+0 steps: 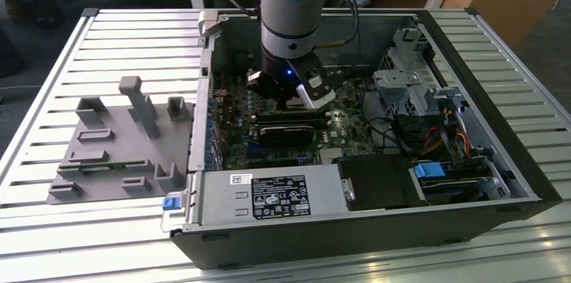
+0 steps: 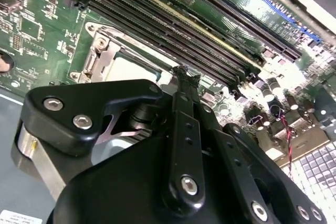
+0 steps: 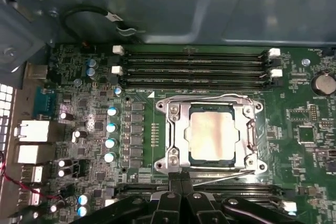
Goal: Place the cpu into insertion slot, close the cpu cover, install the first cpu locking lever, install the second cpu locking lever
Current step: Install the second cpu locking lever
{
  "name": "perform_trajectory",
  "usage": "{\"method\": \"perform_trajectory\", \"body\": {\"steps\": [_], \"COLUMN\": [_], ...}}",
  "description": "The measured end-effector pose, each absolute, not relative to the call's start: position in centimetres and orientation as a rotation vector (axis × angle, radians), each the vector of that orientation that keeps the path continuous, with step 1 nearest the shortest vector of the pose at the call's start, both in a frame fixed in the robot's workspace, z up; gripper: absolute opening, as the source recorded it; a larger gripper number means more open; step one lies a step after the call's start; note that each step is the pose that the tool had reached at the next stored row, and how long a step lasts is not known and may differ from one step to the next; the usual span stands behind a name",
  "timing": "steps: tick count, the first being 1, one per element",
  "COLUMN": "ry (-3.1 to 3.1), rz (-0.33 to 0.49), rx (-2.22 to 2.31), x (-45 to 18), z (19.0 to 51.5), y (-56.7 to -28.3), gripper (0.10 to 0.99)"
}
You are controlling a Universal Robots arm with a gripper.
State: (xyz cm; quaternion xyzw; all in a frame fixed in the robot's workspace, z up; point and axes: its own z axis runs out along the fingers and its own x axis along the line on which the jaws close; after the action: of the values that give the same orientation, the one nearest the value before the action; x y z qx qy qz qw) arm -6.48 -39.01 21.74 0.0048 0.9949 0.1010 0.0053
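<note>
In the exterior view, an open computer case [image 1: 464, 182] is seen lying on a slatted metal table [image 1: 107, 29], with a grey plastic fixture [image 1: 116, 146] set beside it toward the exterior view's left. The arm [image 1: 299, 2] is lowered into the case over the green motherboard [image 1: 335, 132], and the gripper [image 1: 287, 104] is held just above the board near black memory slots [image 1: 287, 122]; a power supply box [image 1: 267, 196] is fitted along the case's near edge, and a metal drive cage [image 1: 402, 89] with cables stands toward the exterior view's right. In the second wrist view, the gripper [image 2: 182, 73] is seen with its black fingers [image 2: 184, 103] pressed together, nothing being held between them, their tip lying just beside the insertion slot [image 2: 102, 56]. The cpu [image 2: 131, 69] is partly hidden behind the gripper body, and long memory slots [image 2: 173, 30] run past the socket's far edge. In the first wrist view, the cpu [image 3: 212, 132] is shown as a flat square chip with a pale silvery-tan face, seated in the insertion slot [image 3: 173, 158]. The cpu cover [image 3: 247, 129], a thin silvery frame, is laid down around the chip so that the metal face shows through its window. Thin wire levers [image 3: 210, 98] are seen along the socket's edges. The closed gripper [image 3: 182, 179] is placed at the socket's edge nearest the camera, touching or nearly touching a lever [image 3: 226, 176] there. Rows of memory slots [image 3: 194, 66] lie beyond the socket, and capacitors [image 3: 111, 135] stand beside it.
</note>
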Motion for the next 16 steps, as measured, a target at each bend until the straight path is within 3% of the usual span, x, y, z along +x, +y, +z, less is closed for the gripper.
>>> {"method": "perform_trajectory", "body": {"steps": [16], "ry": [3.103], "rz": [0.422], "rx": [0.016], "x": [-7.0], "z": [21.0], "y": [-40.6], "gripper": [0.110]}}
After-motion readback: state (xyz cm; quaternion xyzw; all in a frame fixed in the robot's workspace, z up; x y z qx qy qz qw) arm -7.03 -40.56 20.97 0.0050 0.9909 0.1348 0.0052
